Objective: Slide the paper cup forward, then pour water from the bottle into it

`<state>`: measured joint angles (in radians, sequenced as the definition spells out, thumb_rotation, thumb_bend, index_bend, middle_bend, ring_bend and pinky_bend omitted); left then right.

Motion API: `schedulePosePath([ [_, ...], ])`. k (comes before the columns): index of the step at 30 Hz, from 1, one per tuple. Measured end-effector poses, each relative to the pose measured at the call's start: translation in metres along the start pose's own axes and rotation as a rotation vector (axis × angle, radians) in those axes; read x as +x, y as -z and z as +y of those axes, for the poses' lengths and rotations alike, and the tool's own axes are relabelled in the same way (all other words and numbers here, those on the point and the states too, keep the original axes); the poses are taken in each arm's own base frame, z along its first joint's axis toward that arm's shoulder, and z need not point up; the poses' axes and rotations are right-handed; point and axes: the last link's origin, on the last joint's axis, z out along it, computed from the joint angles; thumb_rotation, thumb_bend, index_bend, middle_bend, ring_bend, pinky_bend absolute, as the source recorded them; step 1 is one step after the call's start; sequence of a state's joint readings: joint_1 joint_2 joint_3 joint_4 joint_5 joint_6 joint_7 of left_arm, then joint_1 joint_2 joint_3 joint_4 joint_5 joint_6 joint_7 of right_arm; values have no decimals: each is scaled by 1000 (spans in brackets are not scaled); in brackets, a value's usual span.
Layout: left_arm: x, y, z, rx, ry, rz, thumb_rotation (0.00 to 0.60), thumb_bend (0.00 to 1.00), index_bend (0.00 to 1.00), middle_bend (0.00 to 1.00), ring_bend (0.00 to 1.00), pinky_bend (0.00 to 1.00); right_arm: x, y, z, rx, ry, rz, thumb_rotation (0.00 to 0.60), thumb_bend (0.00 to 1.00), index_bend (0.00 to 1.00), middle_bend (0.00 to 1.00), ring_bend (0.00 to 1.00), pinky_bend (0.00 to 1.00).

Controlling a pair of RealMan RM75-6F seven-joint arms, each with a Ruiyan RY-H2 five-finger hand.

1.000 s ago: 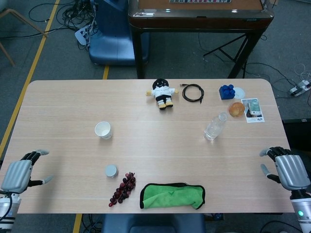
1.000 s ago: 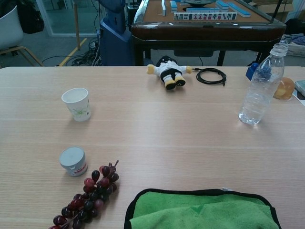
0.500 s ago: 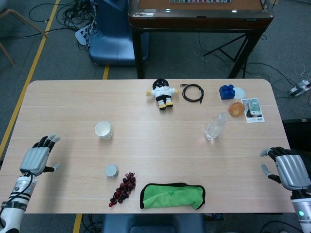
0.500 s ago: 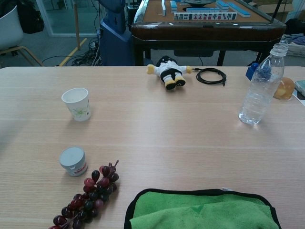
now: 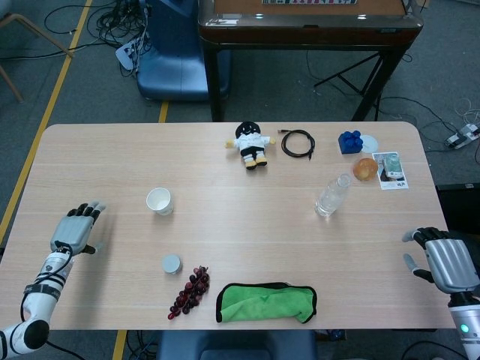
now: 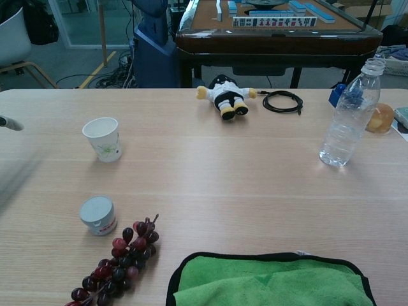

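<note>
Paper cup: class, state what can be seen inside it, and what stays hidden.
The paper cup stands upright and open. Its pale inner wall and bottom show in the head view, and it looks empty; the bottom is hidden by the near wall only in the chest view.

We were in what looked like a robotics lab or test room, not a home. Yellow tape lines (image 5: 46, 112) ran across the grey floor (image 5: 90, 82), loose cables (image 5: 112, 22) and a power strip (image 5: 126, 52) lay there, and a blue machine base (image 5: 171, 56) stood behind our wooden worktop (image 5: 247, 232). A mahjong table (image 6: 277, 29) stood beyond it. On the worktop lay mixed props: a doll (image 5: 250, 144), fake grapes (image 5: 190, 291) and a green cloth (image 5: 266, 301).
</note>
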<state>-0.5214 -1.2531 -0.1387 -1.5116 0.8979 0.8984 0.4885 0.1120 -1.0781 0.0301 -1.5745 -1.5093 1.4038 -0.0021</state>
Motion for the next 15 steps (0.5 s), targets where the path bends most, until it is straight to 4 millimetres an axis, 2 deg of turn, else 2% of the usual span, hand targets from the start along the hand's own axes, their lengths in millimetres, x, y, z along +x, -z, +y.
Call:
schedulePosePath([
  [5, -1, -16, 3, 17, -43, -25, 600, 247, 64, 0, 0, 108, 1, 0, 1, -2, 0, -4, 600, 345, 451, 427, 344, 443],
  [15, -6, -34, 7, 38, -79, -75, 600, 247, 64, 0, 0, 108, 1, 0, 3, -8, 2, -14, 600, 346, 451, 427, 344, 443],
])
